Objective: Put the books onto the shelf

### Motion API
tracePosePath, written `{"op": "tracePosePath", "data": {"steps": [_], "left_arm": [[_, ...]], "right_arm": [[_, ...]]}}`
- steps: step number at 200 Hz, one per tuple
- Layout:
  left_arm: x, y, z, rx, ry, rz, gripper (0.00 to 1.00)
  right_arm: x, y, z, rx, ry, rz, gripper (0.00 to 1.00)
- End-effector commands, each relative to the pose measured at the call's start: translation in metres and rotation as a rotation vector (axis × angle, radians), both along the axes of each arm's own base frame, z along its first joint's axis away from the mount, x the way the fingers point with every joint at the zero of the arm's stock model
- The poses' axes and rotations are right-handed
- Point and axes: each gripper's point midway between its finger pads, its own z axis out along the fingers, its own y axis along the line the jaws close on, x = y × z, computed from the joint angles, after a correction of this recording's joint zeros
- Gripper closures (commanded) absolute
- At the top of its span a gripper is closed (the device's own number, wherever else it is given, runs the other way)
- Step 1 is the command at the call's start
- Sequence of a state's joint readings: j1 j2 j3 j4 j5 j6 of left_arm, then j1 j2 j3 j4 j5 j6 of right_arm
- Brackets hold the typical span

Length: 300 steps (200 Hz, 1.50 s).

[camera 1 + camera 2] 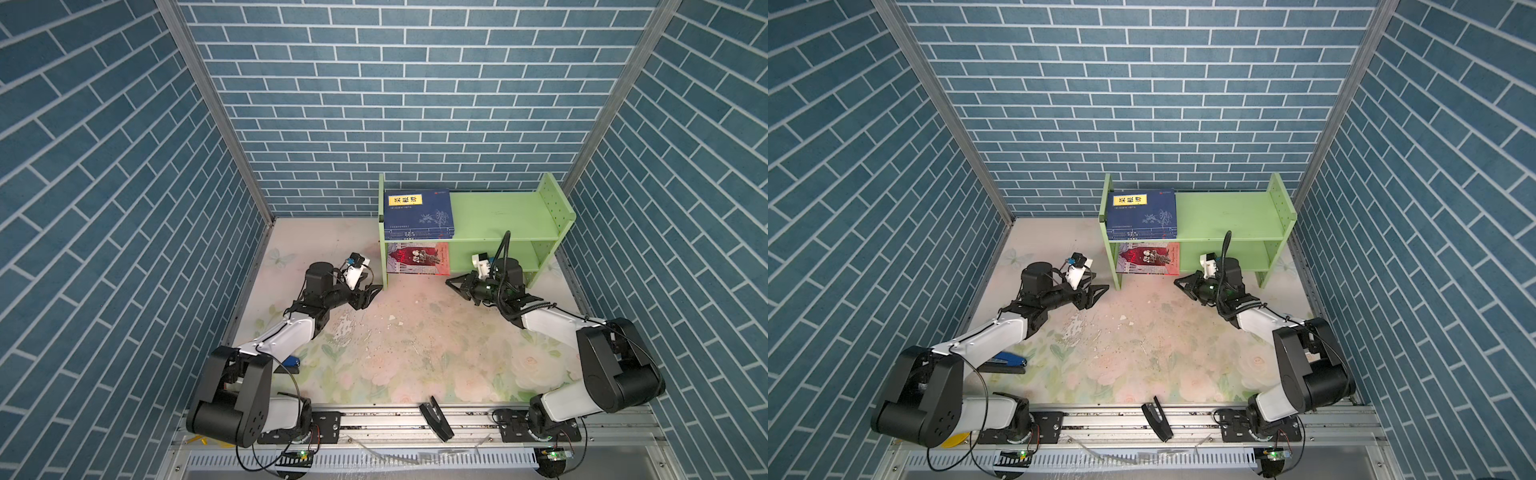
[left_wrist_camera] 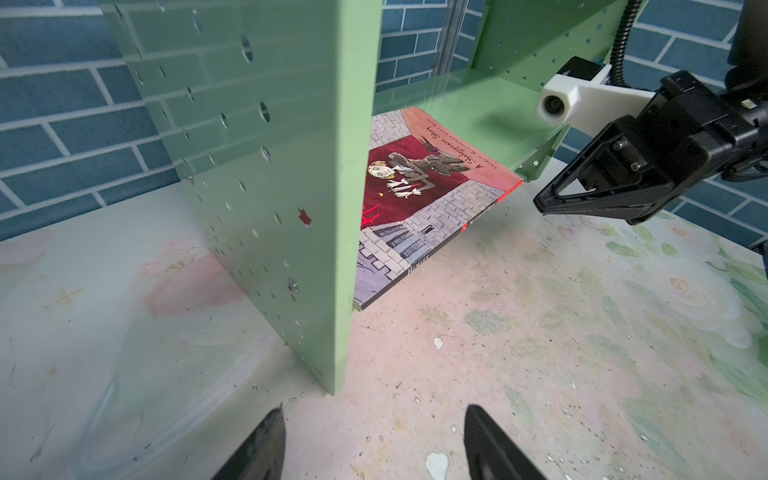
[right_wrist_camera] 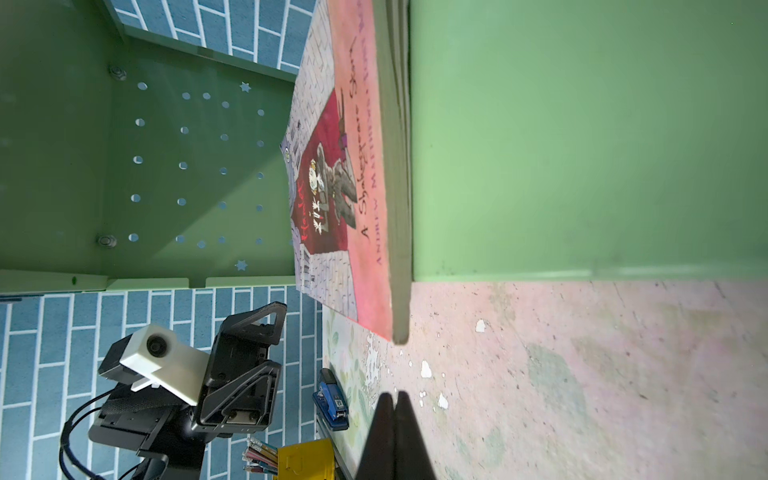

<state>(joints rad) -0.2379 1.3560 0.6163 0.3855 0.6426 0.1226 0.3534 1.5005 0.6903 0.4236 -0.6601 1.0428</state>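
Left wrist view: a drilled end panel of the shelf (image 2: 257,187) fills the middle and hides part of the red-and-grey Hamlet paperback (image 2: 419,195). That book lies flat on the lower tier at that end, its spine jutting past the tier's front edge. The left tool (image 2: 374,417) is cut off by the frame; its fingers stand apart, empty, near the panel's front edge. The right tool (image 2: 548,203) is pressed together, holding nothing, near the paperback's free corner but apart from it.

In both top views dark blue books (image 1: 417,212) lie stacked on the upper tier's left end; their number is hard to count. Both tiers are bare beside the books. A blue stapler (image 1: 292,360) near the worktop's (image 1: 415,332) left edge is half hidden under the left arm.
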Motion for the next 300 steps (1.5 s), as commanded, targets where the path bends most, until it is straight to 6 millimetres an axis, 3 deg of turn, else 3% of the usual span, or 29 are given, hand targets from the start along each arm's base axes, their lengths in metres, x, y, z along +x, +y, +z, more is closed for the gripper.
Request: {"op": "tracePosePath", "data": {"steps": [1,165,300], "left_arm": [[0.011,-0.002,0.011,-0.041,-0.061,0.003,0.31],[0.041,-0.011,-0.002,-0.077,-0.073,0.015,0.30],[0.052,-0.023,-0.011,-0.075,-0.080,0.016,0.30]], "right_arm": [[0.010,0.007,0.017,0.033,-0.042,0.005,1.00],[0.026,0.016,0.015,0.051,-0.038,0.021,1.00],[0.031,0.020,0.013,0.065,-0.033,0.035,1.00]]}}
